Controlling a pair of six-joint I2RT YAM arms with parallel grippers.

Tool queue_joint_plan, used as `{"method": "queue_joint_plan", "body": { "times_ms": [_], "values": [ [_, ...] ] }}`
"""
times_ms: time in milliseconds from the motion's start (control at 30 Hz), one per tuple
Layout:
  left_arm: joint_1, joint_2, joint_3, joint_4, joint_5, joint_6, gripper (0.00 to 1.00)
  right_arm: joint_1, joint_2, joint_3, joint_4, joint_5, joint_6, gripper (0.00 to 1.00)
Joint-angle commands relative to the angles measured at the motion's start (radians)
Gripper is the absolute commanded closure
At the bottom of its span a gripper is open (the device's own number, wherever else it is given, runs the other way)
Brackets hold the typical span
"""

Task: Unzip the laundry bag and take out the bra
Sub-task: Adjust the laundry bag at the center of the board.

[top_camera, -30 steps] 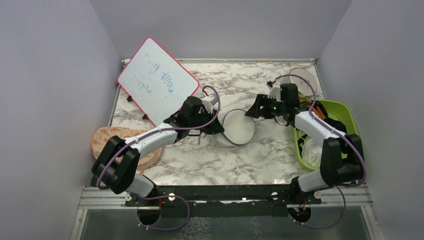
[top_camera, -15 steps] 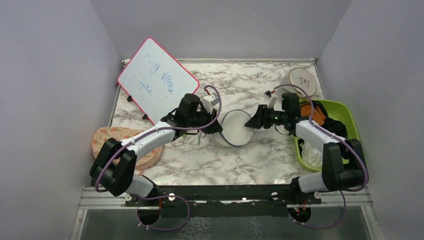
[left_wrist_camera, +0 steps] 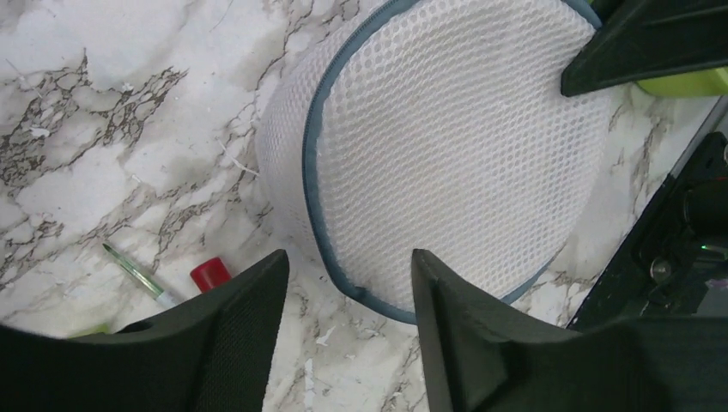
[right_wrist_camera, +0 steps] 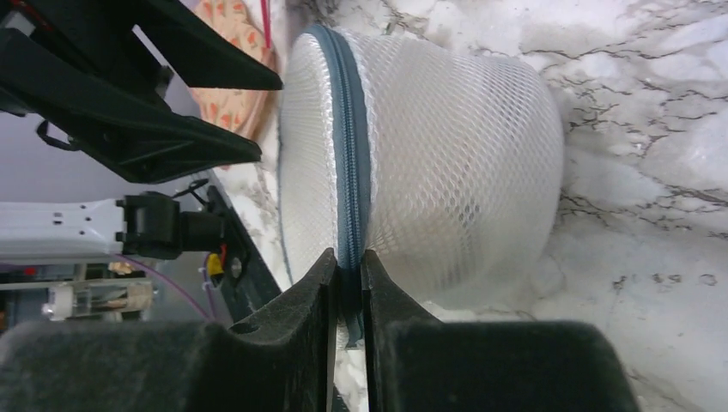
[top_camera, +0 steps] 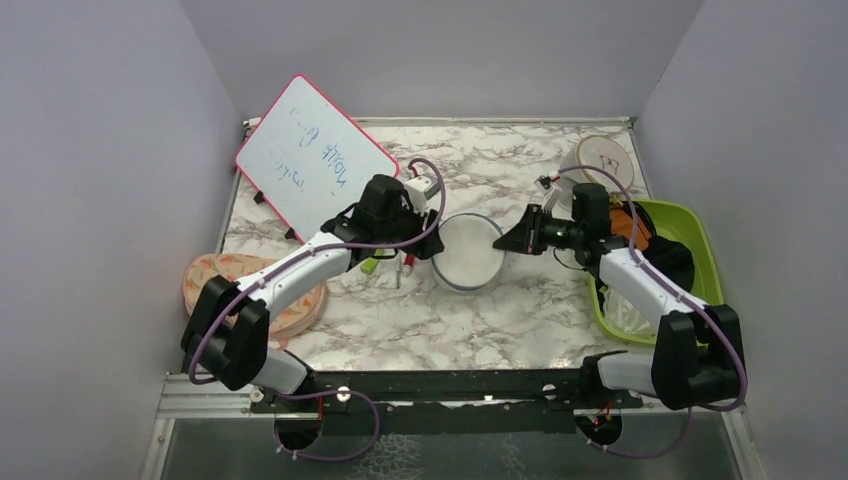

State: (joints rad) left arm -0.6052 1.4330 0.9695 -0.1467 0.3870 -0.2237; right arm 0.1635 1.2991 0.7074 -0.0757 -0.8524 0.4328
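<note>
The laundry bag [top_camera: 468, 252], a round white mesh case with a grey-blue zipper rim, stands on the marble table between both arms. My right gripper [top_camera: 508, 242] is at its right edge. In the right wrist view that gripper [right_wrist_camera: 348, 257] is shut on the zipper rim of the bag [right_wrist_camera: 446, 146]. My left gripper [top_camera: 428, 243] is just left of the bag. In the left wrist view it [left_wrist_camera: 348, 257] is open, with the bag's rim [left_wrist_camera: 455, 146] a little beyond its fingertips and apart from them. The bra is hidden.
A pink-framed whiteboard [top_camera: 315, 160] leans at the back left. A green bin [top_camera: 686, 210] with clothes sits at the right, with a beige-topped round case [top_camera: 605, 155] behind it. A patterned round item [top_camera: 215, 280] lies at the left. A red-capped pen [left_wrist_camera: 209, 273] lies by the left fingers.
The left gripper let go of the bag's left edge and opened. The right gripper moved in and shut on the zipper rim. The bag tipped from tilted to flatter.
</note>
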Motion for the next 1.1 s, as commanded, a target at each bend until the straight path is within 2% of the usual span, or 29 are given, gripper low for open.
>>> {"method": "queue_joint_plan", "body": {
  "times_ms": [0, 33, 167, 267, 333, 433, 600, 700, 967, 1067],
  "values": [
    [-0.045, -0.046, 0.074, -0.056, -0.117, 0.045, 0.34, 0.000, -0.053, 0.025, -0.012, -0.029, 0.119, 0.88],
    [-0.067, -0.053, 0.086, -0.060, -0.147, 0.053, 0.22, 0.000, -0.058, 0.036, -0.037, -0.002, 0.124, 0.88],
    [-0.167, -0.080, 0.113, -0.061, -0.256, 0.076, 0.08, -0.001, -0.056, 0.062, -0.075, 0.049, 0.152, 0.88],
    [-0.266, -0.073, 0.130, -0.059, -0.367, 0.102, 0.07, 0.001, -0.040, 0.069, -0.060, 0.024, 0.183, 0.88],
    [-0.327, -0.043, 0.154, -0.062, -0.420, 0.118, 0.11, 0.001, -0.040, 0.064, -0.040, 0.017, 0.204, 0.88],
    [-0.410, 0.009, 0.196, -0.068, -0.521, 0.134, 0.23, 0.000, -0.050, 0.065, -0.030, 0.024, 0.211, 0.88],
    [-0.509, 0.112, 0.278, -0.077, -0.643, 0.187, 0.37, 0.001, -0.056, 0.074, -0.039, 0.024, 0.202, 0.88],
    [-0.538, 0.181, 0.317, -0.088, -0.674, 0.213, 0.46, 0.000, -0.057, 0.072, -0.031, 0.027, 0.209, 0.88],
    [-0.552, 0.258, 0.340, -0.090, -0.742, 0.231, 0.61, 0.001, -0.073, 0.080, -0.031, 0.034, 0.206, 0.88],
    [-0.552, 0.262, 0.342, -0.090, -0.774, 0.231, 0.73, 0.000, -0.072, 0.081, -0.030, 0.034, 0.201, 0.88]
  ]
}}
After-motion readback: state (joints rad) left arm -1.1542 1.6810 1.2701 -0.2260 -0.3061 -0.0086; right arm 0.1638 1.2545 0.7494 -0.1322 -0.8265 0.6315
